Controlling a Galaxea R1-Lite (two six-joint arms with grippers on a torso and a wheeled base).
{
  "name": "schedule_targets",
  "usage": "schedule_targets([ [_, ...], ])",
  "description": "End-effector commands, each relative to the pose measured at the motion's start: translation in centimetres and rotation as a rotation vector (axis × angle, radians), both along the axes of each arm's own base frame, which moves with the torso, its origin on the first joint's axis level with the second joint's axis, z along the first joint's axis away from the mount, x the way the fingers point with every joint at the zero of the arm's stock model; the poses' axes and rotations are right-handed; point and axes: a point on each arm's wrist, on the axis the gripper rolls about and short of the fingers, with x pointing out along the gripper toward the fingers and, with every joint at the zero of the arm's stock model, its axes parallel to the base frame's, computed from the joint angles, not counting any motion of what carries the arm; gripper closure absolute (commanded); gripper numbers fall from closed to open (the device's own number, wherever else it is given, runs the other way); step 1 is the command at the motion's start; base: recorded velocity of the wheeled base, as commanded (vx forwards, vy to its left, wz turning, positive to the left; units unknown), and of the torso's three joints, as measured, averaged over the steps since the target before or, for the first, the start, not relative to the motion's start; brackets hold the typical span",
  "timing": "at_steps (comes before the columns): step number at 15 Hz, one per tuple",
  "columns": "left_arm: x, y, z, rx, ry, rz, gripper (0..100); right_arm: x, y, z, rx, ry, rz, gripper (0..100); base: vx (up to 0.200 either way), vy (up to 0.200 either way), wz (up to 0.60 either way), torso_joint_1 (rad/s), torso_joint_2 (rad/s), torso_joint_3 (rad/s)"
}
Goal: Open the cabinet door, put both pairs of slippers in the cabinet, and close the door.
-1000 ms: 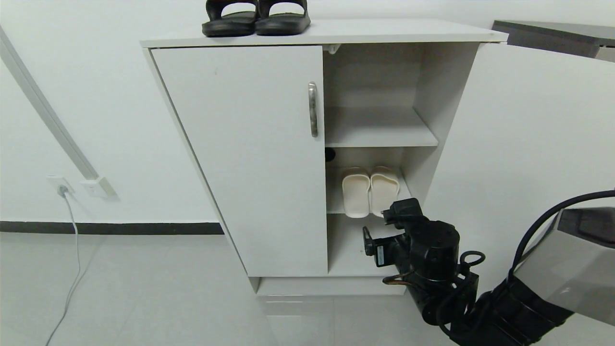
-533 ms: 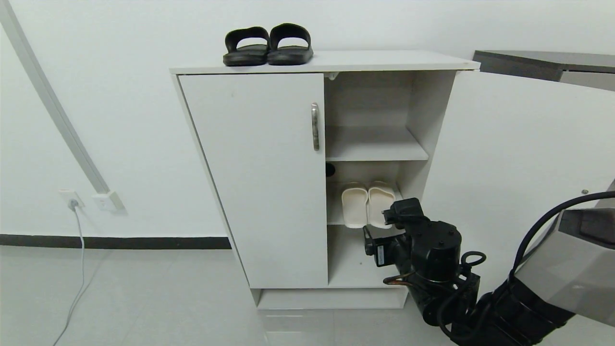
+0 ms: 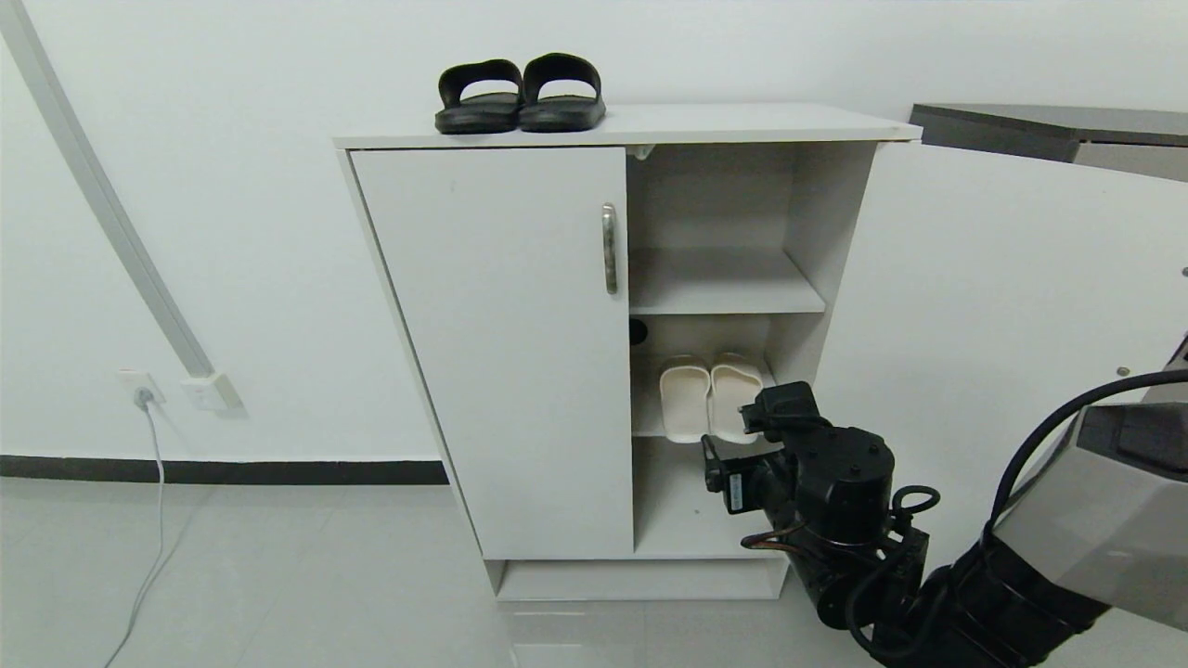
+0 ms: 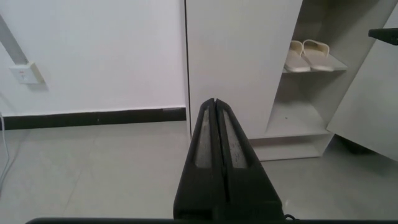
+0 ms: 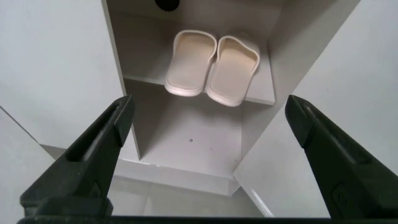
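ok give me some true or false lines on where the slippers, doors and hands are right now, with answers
1. The black slippers sit on top of the cabinet. True.
2. The cream slippers lie on the bottom shelf. False: they lie on the middle shelf.
3. The right door stands open. True.
4. The left door is open too. False: it is shut.
5. The right hand is shut on a slipper. False: it is open and holds nothing.
6. The left hand is shut. True.
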Motion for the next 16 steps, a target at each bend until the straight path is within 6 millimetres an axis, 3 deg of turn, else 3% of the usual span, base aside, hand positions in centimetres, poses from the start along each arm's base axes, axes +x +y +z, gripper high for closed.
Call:
schedule_targets([
  [1,0.01,0.00,0.01,0.000,0.001,0.000,100,0.00,0.02,-0.09,-0.002,0.001,0.000,0,0.000,0.200,0.00,0.007,0.00,0.002],
  [16,0.01,0.00,0.01,0.000,0.001,0.000,100,-0.26,-0.30,-0.58,-0.003,0.000,0.002,0,0.000,0.200,0.00,0.003,0.00,0.003],
])
